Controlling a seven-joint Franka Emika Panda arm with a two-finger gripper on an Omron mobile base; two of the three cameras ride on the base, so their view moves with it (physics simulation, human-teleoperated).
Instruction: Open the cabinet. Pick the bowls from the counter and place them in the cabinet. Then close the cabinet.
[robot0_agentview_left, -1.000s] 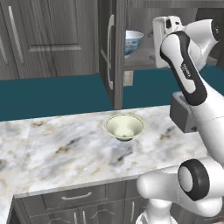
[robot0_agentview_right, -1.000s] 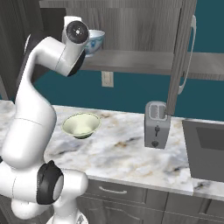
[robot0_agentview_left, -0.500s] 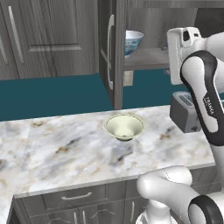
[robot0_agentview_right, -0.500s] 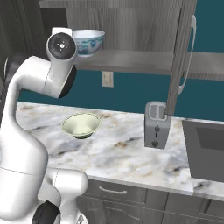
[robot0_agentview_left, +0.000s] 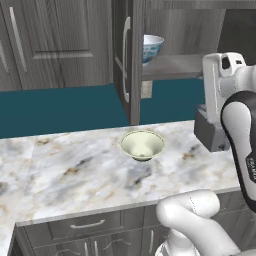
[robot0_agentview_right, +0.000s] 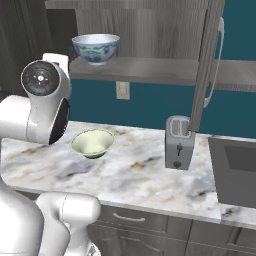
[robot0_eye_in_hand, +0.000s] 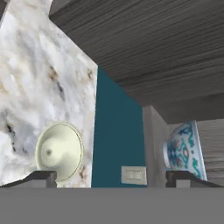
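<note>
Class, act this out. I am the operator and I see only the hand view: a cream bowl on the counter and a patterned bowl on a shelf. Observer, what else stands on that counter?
Observer: A toaster, right of the cream bowl and apart from it.
Operator: Is the cabinet open?
Observer: Yes. One cabinet door stands swung out, above the toaster.
Operator: Anything past the toaster?
Observer: A dark recess, likely a sink, is set into the counter.

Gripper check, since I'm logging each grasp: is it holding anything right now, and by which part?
Nothing is held. In the hand view the gripper is open, with the cream-green bowl on the counter and the blue-patterned bowl on the cabinet shelf.
</note>
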